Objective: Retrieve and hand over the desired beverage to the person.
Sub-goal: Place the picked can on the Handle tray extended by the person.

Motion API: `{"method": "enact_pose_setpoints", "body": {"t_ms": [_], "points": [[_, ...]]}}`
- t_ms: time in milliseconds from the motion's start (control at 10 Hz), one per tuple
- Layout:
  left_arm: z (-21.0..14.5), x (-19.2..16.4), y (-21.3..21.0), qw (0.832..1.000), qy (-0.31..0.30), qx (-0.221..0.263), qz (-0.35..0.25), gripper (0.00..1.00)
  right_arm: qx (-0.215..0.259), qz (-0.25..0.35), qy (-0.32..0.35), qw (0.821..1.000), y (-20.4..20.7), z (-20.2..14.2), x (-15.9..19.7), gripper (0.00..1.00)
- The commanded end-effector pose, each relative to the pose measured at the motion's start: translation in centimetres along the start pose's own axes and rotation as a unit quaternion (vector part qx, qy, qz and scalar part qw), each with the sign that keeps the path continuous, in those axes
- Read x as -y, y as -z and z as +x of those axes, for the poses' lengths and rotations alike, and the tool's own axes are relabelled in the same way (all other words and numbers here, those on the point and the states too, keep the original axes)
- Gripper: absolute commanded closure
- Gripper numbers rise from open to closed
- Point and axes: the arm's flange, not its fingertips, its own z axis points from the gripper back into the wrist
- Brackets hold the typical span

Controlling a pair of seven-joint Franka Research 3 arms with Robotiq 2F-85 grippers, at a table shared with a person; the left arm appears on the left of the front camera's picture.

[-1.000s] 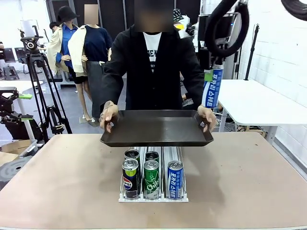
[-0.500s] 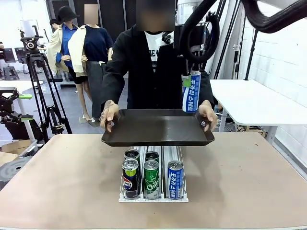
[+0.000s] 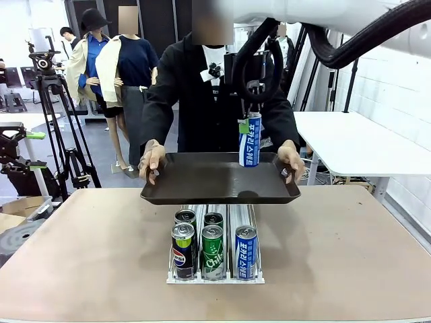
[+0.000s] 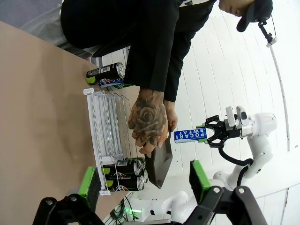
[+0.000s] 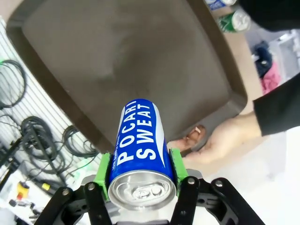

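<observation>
Front view: we see our right arm (image 3: 303, 10) arching down from upper right, right pincer (image 3: 250, 125) pinching an upright Pocari Sweat can (image 3: 250, 142) over the tray (image 3: 195, 178) the person (image 3: 195, 87) holds level in both hands; left pincer (image 4: 144, 180) spread.

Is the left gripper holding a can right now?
No, the left gripper is open, with nothing between its green pads.

tripod (image 3: 47, 81): standing far left on floor | white side table (image 3: 350, 142): far right, beside white brick wall (image 3: 404, 101)
</observation>
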Motion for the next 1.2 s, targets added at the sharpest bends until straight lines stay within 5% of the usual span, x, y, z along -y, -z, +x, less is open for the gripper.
{"method": "enact_pose_setpoints", "body": {"t_ms": [0, 1100], "points": [[0.0, 0.2, -0.1, 1.0, 0.0, 0.0, 0.0, 0.0, 0.007, -0.013, -0.014, 1.0, -0.5, 1.6, 1.1, 0.89], [0.0, 0.2, -0.1, 1.0, 0.0, 0.0, 0.0, 0.0, 0.007, 0.011, -0.027, 1.0, 4.5, 3.6, 1.9, 0.85]]}}
